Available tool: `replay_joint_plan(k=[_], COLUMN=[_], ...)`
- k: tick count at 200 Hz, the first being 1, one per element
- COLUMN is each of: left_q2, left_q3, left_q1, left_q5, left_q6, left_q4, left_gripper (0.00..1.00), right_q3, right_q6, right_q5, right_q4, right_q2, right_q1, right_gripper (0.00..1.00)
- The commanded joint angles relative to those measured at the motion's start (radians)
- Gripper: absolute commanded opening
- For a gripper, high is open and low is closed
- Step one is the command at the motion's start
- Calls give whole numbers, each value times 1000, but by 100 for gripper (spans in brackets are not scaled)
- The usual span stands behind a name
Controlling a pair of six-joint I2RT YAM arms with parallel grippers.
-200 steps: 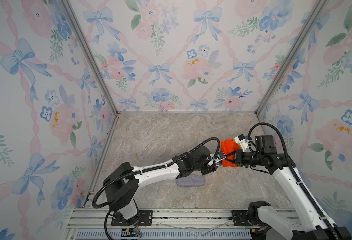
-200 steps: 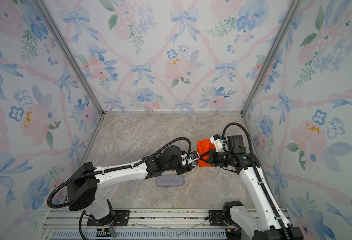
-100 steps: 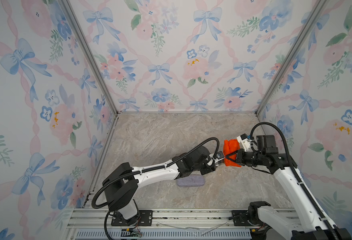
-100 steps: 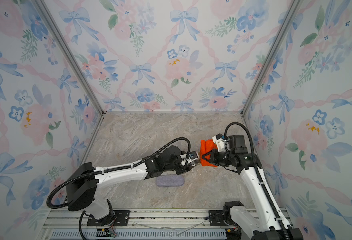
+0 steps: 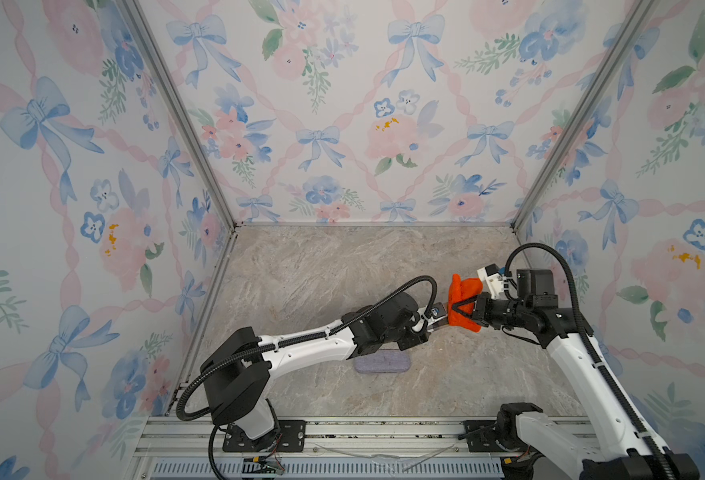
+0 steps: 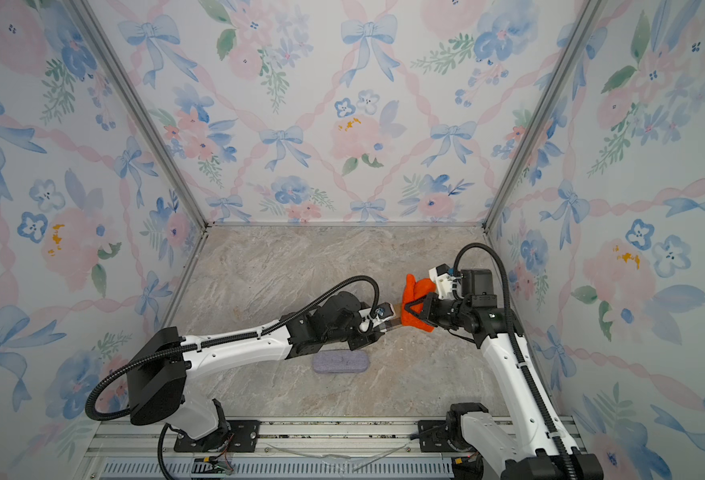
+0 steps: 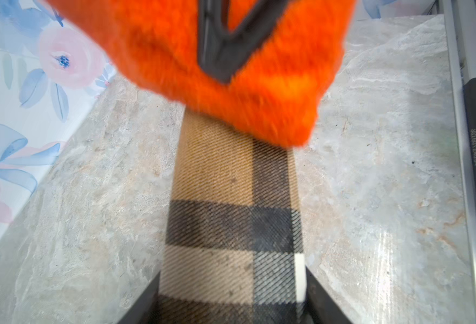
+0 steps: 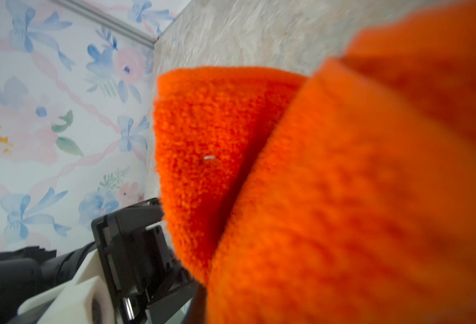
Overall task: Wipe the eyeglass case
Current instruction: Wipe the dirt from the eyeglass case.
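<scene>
Wiping the plaid eyeglass case [image 7: 231,210] gripped by left hand [image 7: 232,307], orange cloth [image 5: 467,286] pinched in right hand [image 5: 459,309].

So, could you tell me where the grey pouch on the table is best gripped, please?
Take the grey pouch at its middle, across the narrow width, straight down from above. It lies flat on the table, long and low with rounded ends, so the two long edges suit the tool. The left arm overlaps its far edge in both top views, so clear that first.
</scene>
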Motion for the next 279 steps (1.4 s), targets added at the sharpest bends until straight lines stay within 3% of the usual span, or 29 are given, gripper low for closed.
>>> replay_joint_plan(k=[1, 44, 76, 103, 124, 139, 170, 185, 234, 279], left_q2=[-63, -36, -50, -40, -33, -42, -54, -59, -76, -64], left_q3=[36, -29, -89, -80, -75, -78, -80, -82, -89, -103], left_q1=[-32, -121, -172, -184, -180, -179, -178, -181, -187, -180], left_q5=[-117, -491, -573, -589, -590, -574, -572, -572, -564, -587], left_q6=[114, 447, 606, 652, 650, 644, 647, 646, 645, 662], left_q4=[34, 202, 381, 411, 426, 429, 429, 428, 451, 483], left_gripper=[34, 32, 31, 32, 33, 33, 33, 33, 33, 33], right_q3=[127, 315, 349, 270, 157, 86, 7, 13, 85, 97], right_q6=[-55, 57, 140, 191, 208, 178, 101, 82, 163, 201], right_q5=[64, 10, 8, 41, 22, 30, -29, -49, -29, -82], right_q4=[-108, -61, 8, 88, 142, 106, 20, 2, 136, 156], right_q2=[-36, 2, 40, 61, 52, 39, -14, -13, 98, 146], right_q1=[-75, -53, 91, 227, 251, 216, 25, 7, 227, 281], right_gripper=[0, 0, 0, 0, 0, 0, 0, 0, 0, 0])
